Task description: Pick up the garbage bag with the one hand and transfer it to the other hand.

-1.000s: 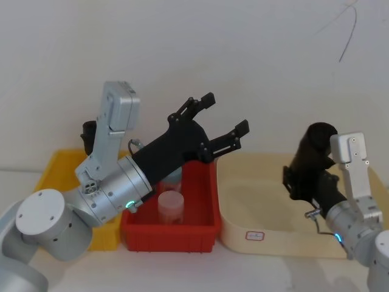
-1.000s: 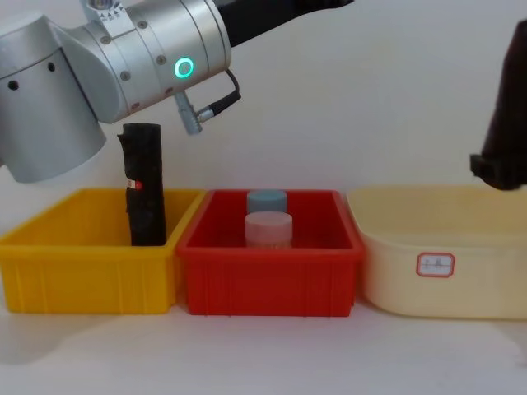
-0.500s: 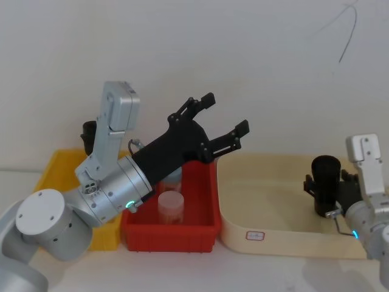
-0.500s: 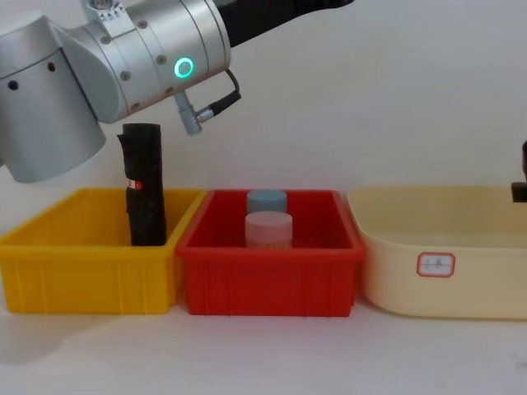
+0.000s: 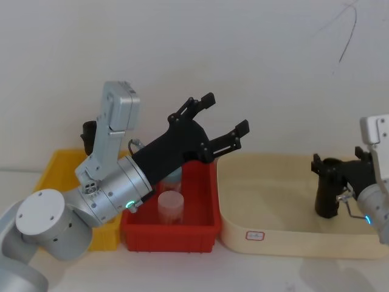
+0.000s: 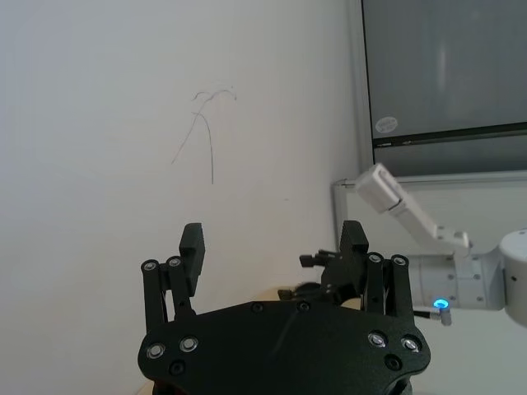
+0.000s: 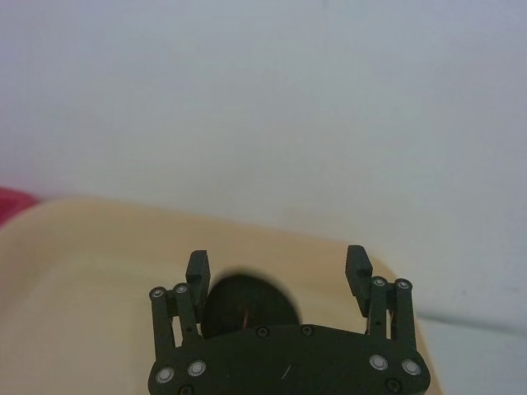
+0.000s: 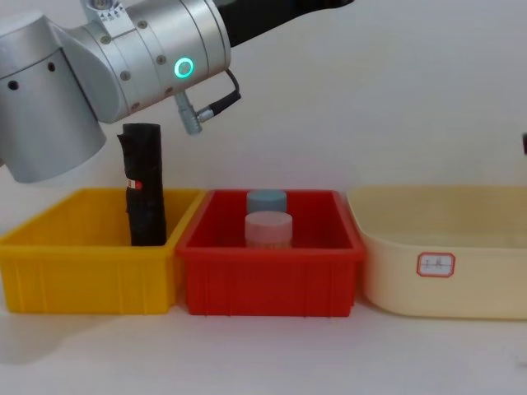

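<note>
- So compared with a second ago, the garbage bag (image 5: 328,193) is no longer up in the air. It now stands upright on the floor of the cream tub (image 5: 261,243), toward the tub's right end.
- The right gripper (image 5: 337,164) is a little higher and further right than it was. Its jaws are now apart instead of clamped on the roll.
- In the right wrist view the garbage bag (image 7: 247,300) sits between the fingers of the right gripper (image 7: 277,267). It's right up against one finger with a clear gap to the other, so it's not being squeezed.
- The left gripper (image 5: 226,112) hasn't budged at all. It hangs high over the far right corner of the red bin (image 5: 170,238), pointing up and to the right, jaws wide apart and holding nothing.
- Same story in the left wrist view: the left gripper (image 6: 273,239) is spread open against the wall.
- The red bin holds a pink-lidded jar (image 5: 171,205) with a blue-grey jar (image 8: 267,200) just behind it.
- On the left, the yellow bin (image 8: 82,284) has the slimmer black roll (image 8: 144,197) with the red-and-white mark standing at its far side.
- All three containers sit side by side on the tabletop (image 8: 263,354), with yellow on the left, red in the middle and cream on the right.
</note>
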You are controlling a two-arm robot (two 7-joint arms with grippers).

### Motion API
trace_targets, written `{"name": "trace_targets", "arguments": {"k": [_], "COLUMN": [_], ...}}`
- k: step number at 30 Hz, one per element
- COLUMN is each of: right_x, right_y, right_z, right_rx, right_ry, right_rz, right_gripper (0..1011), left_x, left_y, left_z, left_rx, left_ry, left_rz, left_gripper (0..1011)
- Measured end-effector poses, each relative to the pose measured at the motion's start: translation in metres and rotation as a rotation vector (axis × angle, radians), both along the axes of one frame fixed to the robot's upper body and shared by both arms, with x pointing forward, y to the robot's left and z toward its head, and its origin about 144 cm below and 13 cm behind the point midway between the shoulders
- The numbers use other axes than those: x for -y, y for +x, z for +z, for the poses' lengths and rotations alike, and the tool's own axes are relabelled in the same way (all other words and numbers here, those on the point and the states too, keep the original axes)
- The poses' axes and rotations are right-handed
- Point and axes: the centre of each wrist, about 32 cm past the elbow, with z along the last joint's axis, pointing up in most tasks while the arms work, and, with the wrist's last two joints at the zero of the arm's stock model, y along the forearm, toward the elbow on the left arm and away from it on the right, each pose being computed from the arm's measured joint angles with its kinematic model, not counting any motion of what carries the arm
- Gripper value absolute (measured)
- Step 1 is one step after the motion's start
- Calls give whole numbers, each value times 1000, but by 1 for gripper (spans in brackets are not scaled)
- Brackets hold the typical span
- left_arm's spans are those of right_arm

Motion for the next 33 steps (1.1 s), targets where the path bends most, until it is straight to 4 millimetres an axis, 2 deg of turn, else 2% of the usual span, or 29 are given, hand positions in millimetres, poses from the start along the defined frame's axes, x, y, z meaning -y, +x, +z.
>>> {"name": "trace_targets", "arguments": {"k": [9, 16, 23, 33], "right_x": [-8, -20, -33, -56], "right_y": [-17, -27, -31, -28], "right_z": [20, 27, 24, 7], "right_rx": [69, 88, 65, -16], "right_ry": [-4, 2, 12, 21], "right_rz": [83, 168, 246, 371], "right_gripper": [1004, 1004, 1004, 1004], "left_x": [0, 0, 0, -6], "left_y": [0, 0, 0, -6], "left_z": [0, 0, 0, -1], "left_rx": [0, 0, 0, 3], "left_ry": [0, 0, 0, -9], "left_rz": [0, 0, 0, 39], "left_gripper": [1001, 1001, 1001, 1001]}}
